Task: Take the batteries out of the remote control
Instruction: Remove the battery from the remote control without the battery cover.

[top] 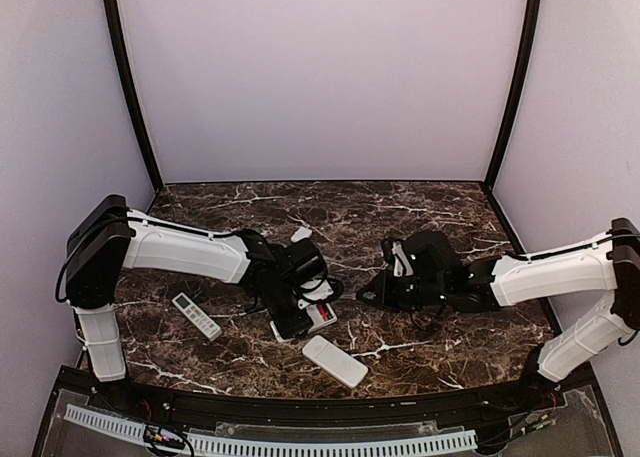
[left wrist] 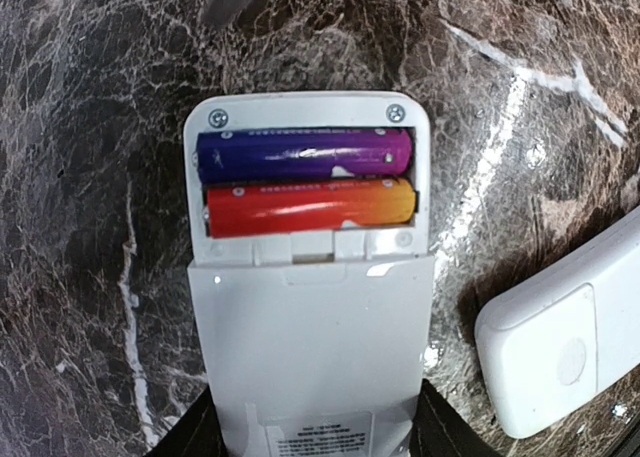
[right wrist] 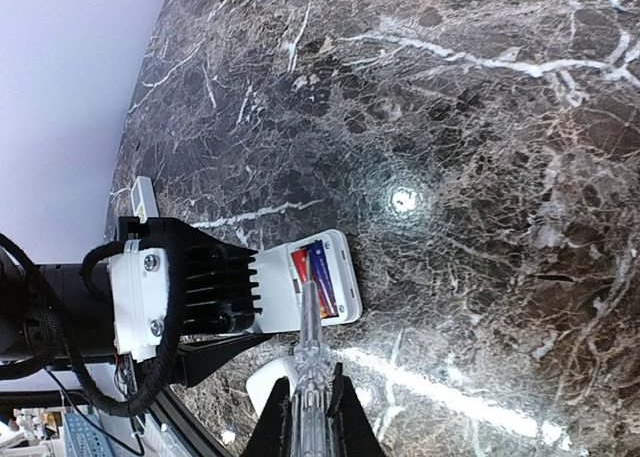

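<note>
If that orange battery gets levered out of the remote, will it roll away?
Likely: the orange battery is a smooth cylinder and the marble table looks flat and glossy. Wedged against the purple battery, it may pop free suddenly.

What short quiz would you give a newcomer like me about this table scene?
1. How many batteries sit in the opened remote control?
2. True or false: the purple battery lies closer to the two screws than the orange-red battery does.
3. What is the right gripper clamped on? A) a battery B) a clear thin tool C) nothing

Key: 1) two; 2) true; 3) B
</note>
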Tool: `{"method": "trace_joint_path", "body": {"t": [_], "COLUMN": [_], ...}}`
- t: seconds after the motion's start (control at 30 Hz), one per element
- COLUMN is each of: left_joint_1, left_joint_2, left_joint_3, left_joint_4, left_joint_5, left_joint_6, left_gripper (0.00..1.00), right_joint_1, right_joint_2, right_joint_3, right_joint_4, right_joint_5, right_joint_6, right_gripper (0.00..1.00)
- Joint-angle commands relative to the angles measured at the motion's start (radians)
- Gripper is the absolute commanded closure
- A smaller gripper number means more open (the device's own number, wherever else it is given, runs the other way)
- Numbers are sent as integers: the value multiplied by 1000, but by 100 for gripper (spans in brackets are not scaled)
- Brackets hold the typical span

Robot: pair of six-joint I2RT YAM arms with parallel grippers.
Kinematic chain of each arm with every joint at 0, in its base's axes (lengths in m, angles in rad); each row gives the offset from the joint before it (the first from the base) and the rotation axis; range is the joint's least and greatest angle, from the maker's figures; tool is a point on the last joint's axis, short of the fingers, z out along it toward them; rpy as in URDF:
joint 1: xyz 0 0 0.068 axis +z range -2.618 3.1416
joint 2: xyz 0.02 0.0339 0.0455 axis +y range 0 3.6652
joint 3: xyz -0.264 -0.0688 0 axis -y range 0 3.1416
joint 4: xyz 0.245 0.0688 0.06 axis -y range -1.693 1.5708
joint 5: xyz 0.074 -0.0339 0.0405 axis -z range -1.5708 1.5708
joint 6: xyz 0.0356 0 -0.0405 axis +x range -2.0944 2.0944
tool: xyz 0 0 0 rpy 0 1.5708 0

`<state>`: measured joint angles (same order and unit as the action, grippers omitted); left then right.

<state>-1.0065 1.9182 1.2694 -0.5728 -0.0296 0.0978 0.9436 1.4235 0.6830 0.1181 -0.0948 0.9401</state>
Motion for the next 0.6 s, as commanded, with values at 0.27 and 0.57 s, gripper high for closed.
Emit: {"method": "trace_joint_path", "body": {"t": [0.27,0.57], "left_joint_1": [-4,-14], "left_joint_2": [-176,-260], "left_joint_3": [-126,-199], "left_joint_4": [210,261], "left_joint_5": [-150,-142], "left_joint_6": [43,173], "left_gripper": [96,94], "right_joint_1": [6,10], "right_joint_2": [-151,-129], "right_joint_3": [-19,52], "right_joint_4": [-54,-89], "right_joint_5": [86,46], "right_joint_6": [-85,-204], "right_gripper": [100,100]}}
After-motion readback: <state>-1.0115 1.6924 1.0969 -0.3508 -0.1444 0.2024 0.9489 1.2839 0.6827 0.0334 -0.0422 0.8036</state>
